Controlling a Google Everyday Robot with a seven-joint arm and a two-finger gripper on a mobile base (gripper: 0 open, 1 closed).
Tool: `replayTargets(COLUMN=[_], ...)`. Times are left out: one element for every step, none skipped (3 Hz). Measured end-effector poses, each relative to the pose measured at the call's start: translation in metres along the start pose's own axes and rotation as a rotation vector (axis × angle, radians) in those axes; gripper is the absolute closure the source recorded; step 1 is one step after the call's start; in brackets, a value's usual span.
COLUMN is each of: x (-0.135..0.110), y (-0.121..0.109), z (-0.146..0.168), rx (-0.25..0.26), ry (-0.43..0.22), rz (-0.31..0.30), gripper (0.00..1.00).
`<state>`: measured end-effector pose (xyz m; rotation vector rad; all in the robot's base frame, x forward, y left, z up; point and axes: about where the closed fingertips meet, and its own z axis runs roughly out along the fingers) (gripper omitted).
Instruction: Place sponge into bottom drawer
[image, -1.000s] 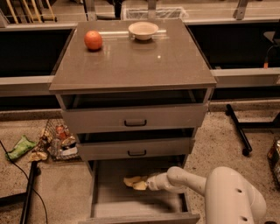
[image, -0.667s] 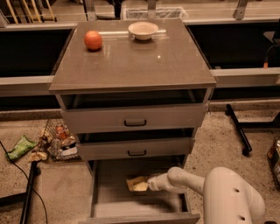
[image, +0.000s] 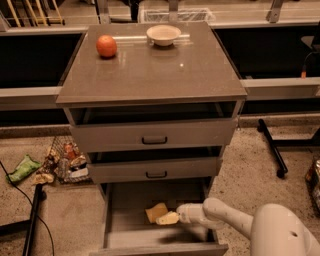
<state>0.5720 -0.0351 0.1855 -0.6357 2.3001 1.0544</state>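
1. Bottom drawer (image: 119, 212): pulled out beneath the two upper drawers (image: 154, 134), so its tray is open from above.
2. Sponge (image: 155, 212): inside this tray near the middle, at the gripper's 10 o'clock and touching its tip. It sits low at the floor and rests there.
3. Gripper (image: 170, 218): reaches in from 3 o'clock on the pale arm (image: 225, 219), held low, probably so the sponge would land inside the walls. It is open and has let go of the sponge.
4. Orange (image: 106, 46) at 11 o'clock and bowl (image: 163, 35) at 12 o'clock on the cabinet top (image: 150, 75): well apart from the work.
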Motion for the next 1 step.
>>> replayTargets(x=[0.0105], y=[0.0091], z=[-0.0394], rx=[-0.057], ry=[-0.109], rz=[-0.013], gripper=[0.0])
